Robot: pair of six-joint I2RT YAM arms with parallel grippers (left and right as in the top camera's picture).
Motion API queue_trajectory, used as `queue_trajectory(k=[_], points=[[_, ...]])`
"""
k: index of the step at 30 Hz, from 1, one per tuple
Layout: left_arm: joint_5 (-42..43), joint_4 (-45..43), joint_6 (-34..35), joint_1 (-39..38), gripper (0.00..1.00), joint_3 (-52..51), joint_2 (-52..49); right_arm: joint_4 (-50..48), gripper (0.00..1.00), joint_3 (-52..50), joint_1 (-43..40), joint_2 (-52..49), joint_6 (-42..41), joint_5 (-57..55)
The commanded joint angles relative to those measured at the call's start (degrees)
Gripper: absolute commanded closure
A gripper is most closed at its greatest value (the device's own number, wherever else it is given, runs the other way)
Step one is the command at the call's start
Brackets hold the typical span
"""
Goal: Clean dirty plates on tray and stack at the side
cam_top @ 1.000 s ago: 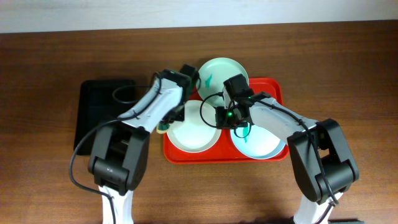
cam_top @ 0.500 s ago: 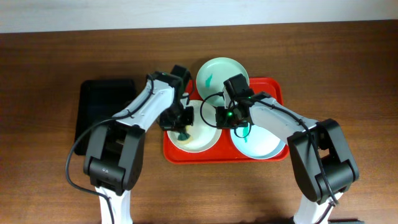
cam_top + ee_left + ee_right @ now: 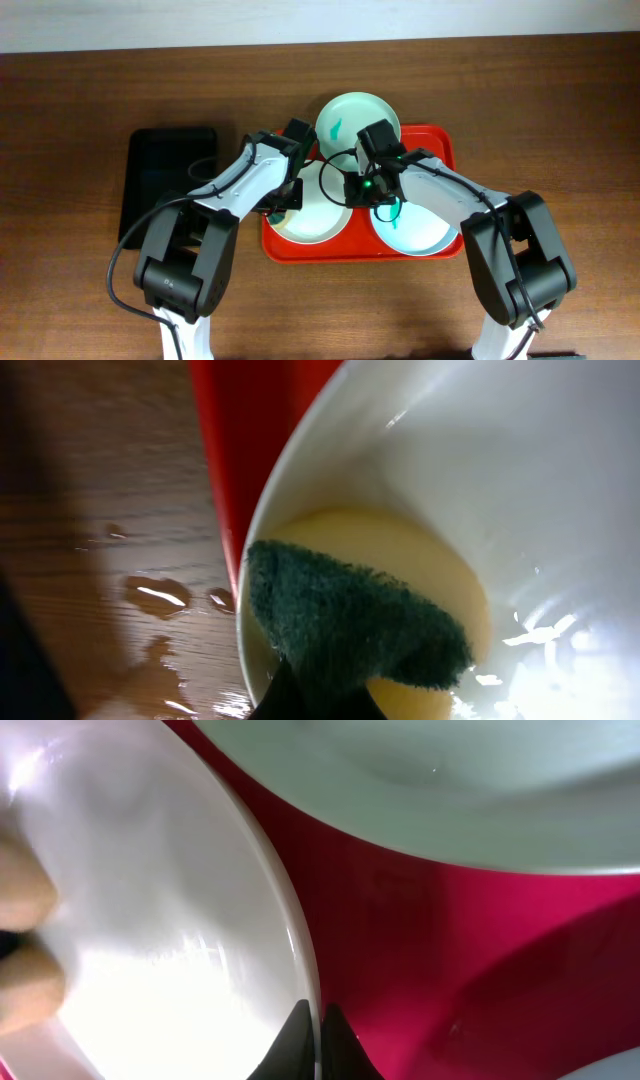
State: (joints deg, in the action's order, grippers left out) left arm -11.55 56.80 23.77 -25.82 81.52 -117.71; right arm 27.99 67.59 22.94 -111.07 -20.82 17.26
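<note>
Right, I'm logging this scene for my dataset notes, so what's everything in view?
white plate: one, white, left part of the tray
mint green plate: one, mint green with a teal smear, at the tray's far edge
pale blue plate: one, pale blue, right part of the tray
red tray: one, red, mid-table
black tray: one, black, left of the red tray
sponge: one, yellow with a green pad, on the white plate
water drops: several, clear, on the table beside the red tray
left gripper: holds the sponge
right gripper: pinches the white plate's rim
</note>
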Motion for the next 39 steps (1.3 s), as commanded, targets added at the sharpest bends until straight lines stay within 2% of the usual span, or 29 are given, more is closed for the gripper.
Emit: queue_trajectory(k=[1, 11, 15, 20, 24, 29, 32, 39], points=[[-13.77, 0.79, 2.47, 1.38, 1.0, 0.26, 0.37, 0.26, 0.96, -0.2, -0.79, 0.92, 0.39, -2.56], [-12.17, 1.4, 4.07, 3.98, 1.0, 5.51, 10.43, 0.9, 0.96, -0.2, -0.76, 0.94, 0.39, -1.66], [-6.51, 1.97, 4.07, 10.12, 1.0, 5.51, 16.74, 1.11, 0.96, 0.96, -0.61, 1.27, 2.56, 5.31], [4.98, 3.28, 4.0, 21.4, 1.0, 5.51, 20.15, 2.49, 0.96, 4.42, 2.38, 3.32, 4.68, 4.07], [7.39, 5.01, 4.0, 28.09, 1.0, 5.27, 20.0, 6.08, 0.96, 8.24, 7.65, 7.08, 4.74, -9.18], [8.63, 4.98, 4.0, 32.33, 1.0, 5.2, 20.02, 10.84, 0.96, 13.42, 17.55, 12.09, 8.46, -35.54], [9.01, 4.96, 4.0, 32.74, 1.0, 5.2, 20.0, 10.86, 0.96, 14.12, 23.85, 13.6, 8.79, -55.15], [9.01, 4.92, 4.0, 32.74, 1.0, 5.2, 20.0, 10.54, 0.96, 14.12, 33.59, 13.62, 21.14, -86.07]])
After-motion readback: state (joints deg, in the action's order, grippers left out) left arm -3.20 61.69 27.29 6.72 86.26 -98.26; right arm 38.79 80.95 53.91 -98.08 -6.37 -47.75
